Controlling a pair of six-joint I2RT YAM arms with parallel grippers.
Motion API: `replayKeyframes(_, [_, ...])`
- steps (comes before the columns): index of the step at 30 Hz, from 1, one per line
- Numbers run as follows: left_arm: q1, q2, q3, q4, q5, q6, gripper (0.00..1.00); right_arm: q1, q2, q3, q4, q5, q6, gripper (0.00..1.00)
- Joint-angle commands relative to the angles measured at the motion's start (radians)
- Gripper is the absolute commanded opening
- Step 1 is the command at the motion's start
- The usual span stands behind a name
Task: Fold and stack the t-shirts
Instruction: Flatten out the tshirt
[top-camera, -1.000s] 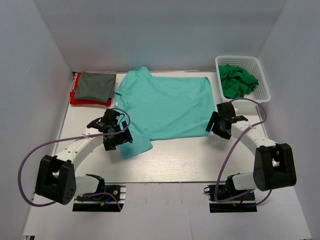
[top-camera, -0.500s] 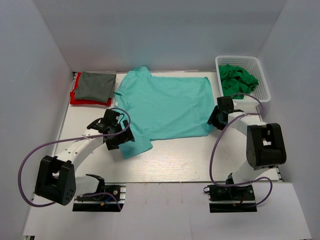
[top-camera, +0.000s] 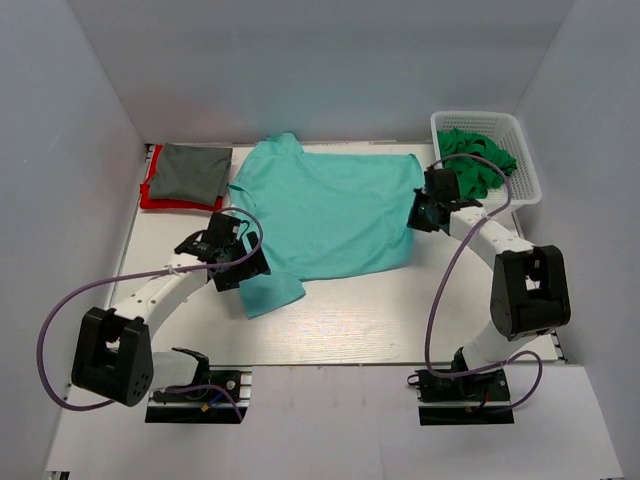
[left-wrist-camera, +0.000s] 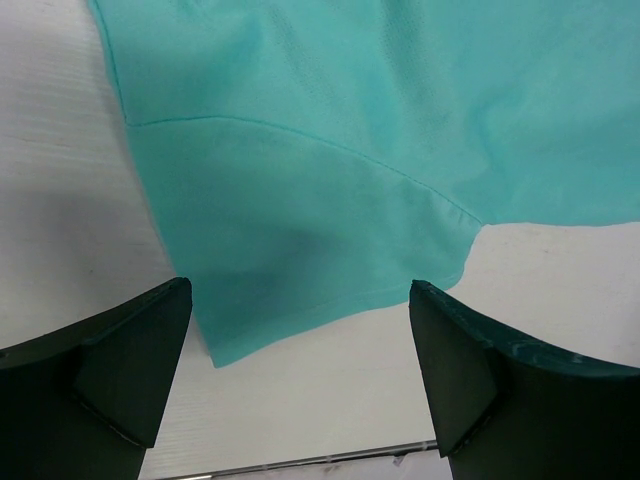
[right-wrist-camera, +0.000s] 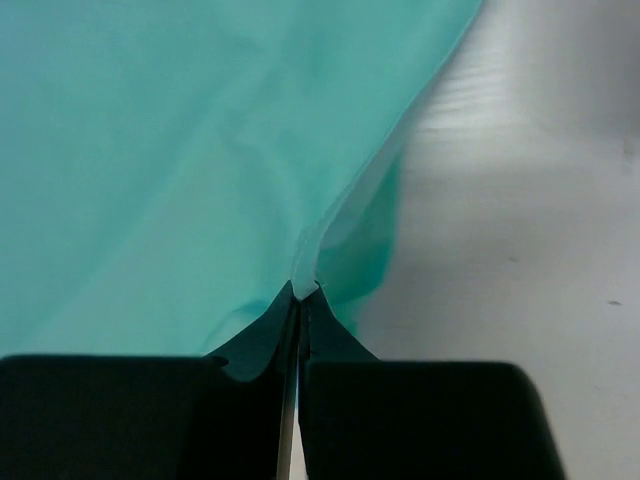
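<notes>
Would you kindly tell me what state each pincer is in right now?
Left pincer: open, above the teal t-shirt, holding nothing.
Right pincer: closed on the teal t-shirt's edge.

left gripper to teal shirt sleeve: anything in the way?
Nothing visible. The left gripper hangs open right over the teal t-shirt at its sleeve, with only bare cloth and table between its fingers. The right gripper is shut on the shirt's edge on its own side.
</notes>
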Motion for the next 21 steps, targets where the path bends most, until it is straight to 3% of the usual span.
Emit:
replayKeyframes(1, [-0.002, 0.014, 0.029, 0.027, -0.005, 0.021, 1.0, 0.081, -0.031, 0.067, -0.037, -0.067, -0.088, 0.0])
replayKeyframes(12, [0.009, 0.078, 0.047, 0.018, -0.014, 0.041, 1.0, 0.374, 0.214, 0.283, -0.083, -0.167, -0.153, 0.0])
replayKeyframes(13, [0.009, 0.092, 0.056, 0.018, -0.014, 0.041, 1.0, 0.4, 0.226, 0.299, -0.09, -0.154, -0.157, 0.11])
replayKeyframes(16, [0.009, 0.116, 0.069, 0.018, -0.014, 0.041, 1.0, 0.42, 0.268, 0.325, -0.121, -0.119, -0.166, 0.22])
replayKeyframes(18, [0.009, 0.147, 0.083, 0.018, -0.014, 0.05, 1.0, 0.417, 0.233, 0.294, -0.106, -0.108, -0.159, 0.41])
replayKeyframes(20, [0.009, 0.156, 0.112, 0.018, -0.005, 0.05, 1.0, 0.414, 0.182, 0.261, -0.075, -0.093, -0.139, 0.67])
replayKeyframes(21, [0.009, 0.172, 0.112, 0.03, -0.005, 0.05, 1.0, 0.414, 0.14, 0.251, -0.067, -0.084, -0.137, 0.73])
